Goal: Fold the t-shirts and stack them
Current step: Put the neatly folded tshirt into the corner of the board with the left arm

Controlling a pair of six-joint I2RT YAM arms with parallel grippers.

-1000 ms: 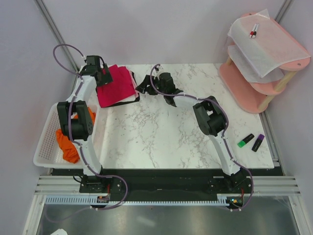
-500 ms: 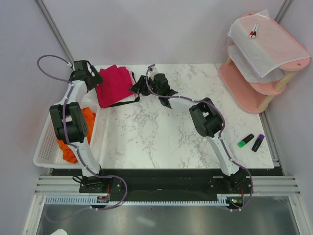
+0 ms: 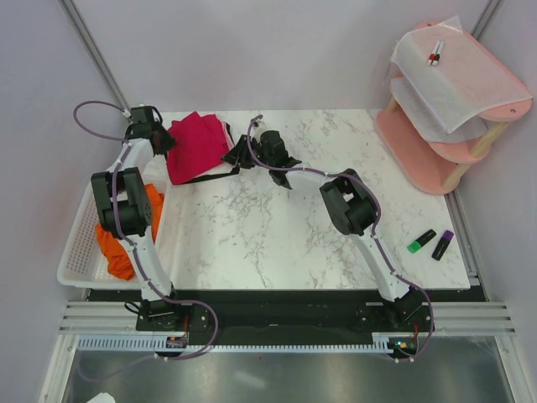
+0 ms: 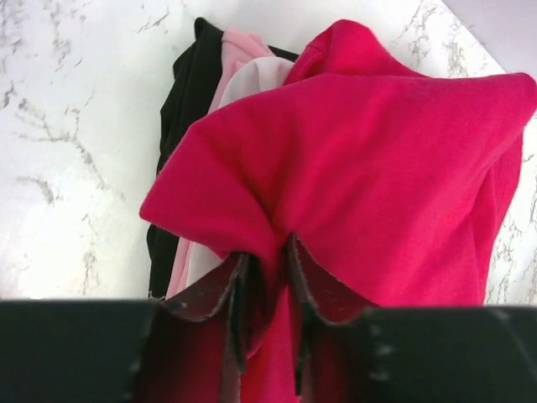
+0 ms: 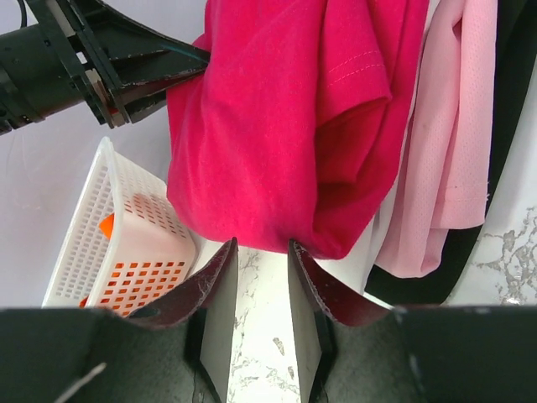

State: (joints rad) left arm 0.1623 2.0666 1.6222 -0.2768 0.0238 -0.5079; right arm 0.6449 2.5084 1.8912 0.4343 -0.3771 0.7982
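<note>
The crimson-red t-shirt [image 3: 198, 144] lies bunched on top of a stack at the table's far left. Under it lie a white t-shirt [image 5: 369, 252], a pink garment [image 5: 445, 151] and a black one [image 4: 180, 101]. My left gripper [image 3: 159, 140] is at the shirt's left edge. In the left wrist view the left gripper [image 4: 267, 281] is shut on a pinched fold of the red t-shirt [image 4: 377, 168]. My right gripper [image 3: 236, 156] is at the stack's near right. It [image 5: 258, 252] stands narrowly open, with bare marble between the fingers and the red hem [image 5: 268, 126] at their tips. The orange t-shirt [image 3: 117, 243] lies in the basket.
The white mesh basket [image 3: 80, 252] hangs off the table's left edge, close to the left arm. A pink tiered shelf [image 3: 436, 151] draped with translucent sheets stands at the far right. Green [image 3: 421, 241] and purple [image 3: 443, 244] markers lie near the right edge.
The left gripper closed on a fold at the red t-shirt's left edge. The right gripper narrowed and shifted slightly left toward the stack.
</note>
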